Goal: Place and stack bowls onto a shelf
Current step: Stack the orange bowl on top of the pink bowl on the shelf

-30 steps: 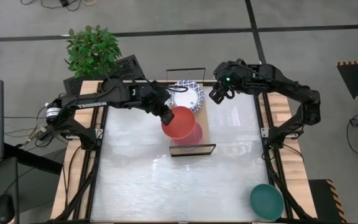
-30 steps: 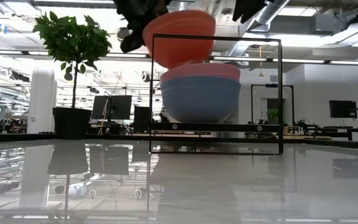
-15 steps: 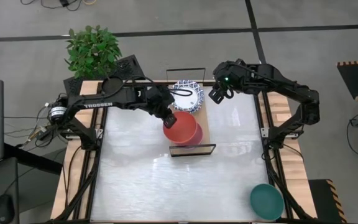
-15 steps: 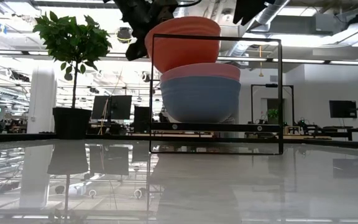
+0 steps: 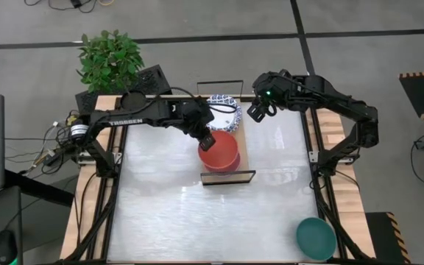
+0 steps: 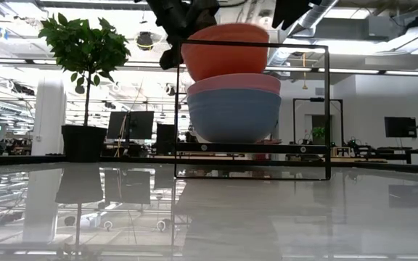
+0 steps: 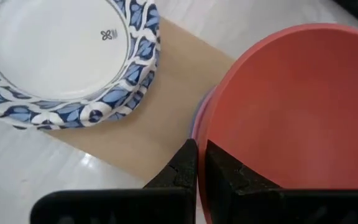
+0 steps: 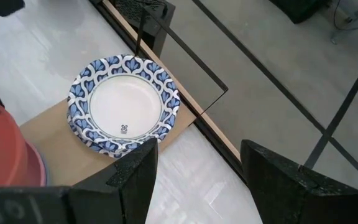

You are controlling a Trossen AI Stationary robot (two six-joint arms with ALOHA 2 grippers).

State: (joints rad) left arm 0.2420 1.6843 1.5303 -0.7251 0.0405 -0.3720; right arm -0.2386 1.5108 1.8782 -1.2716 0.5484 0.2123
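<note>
Seen from above, a pale tabletop [image 5: 197, 213] carries a narrow light-wood shelf [image 5: 243, 151] with black wire frames at its short ends. The left end effector [image 5: 207, 140] is clamped on the rim of a red bowl [image 5: 220, 150] — its two dark fingers [image 7: 185, 163] pinch the bowl's edge. From table height, the red bowl sits just above a pink bowl [image 6: 234, 83], which is nested in a slate-blue bowl [image 6: 234, 114] on the shelf; whether red and pink touch is unclear. At the shelf's far end sits a stack of white plates with blue patterned rims [image 5: 224, 112]. The right end effector [image 5: 256, 112] hovers just beside that stack with its fingers spread apart, holding nothing. A dark green bowl [image 5: 316, 237] rests at the tabletop's near right corner, well apart from the shelf. A potted plant [image 5: 110, 59] stands beyond the far left corner.
</note>
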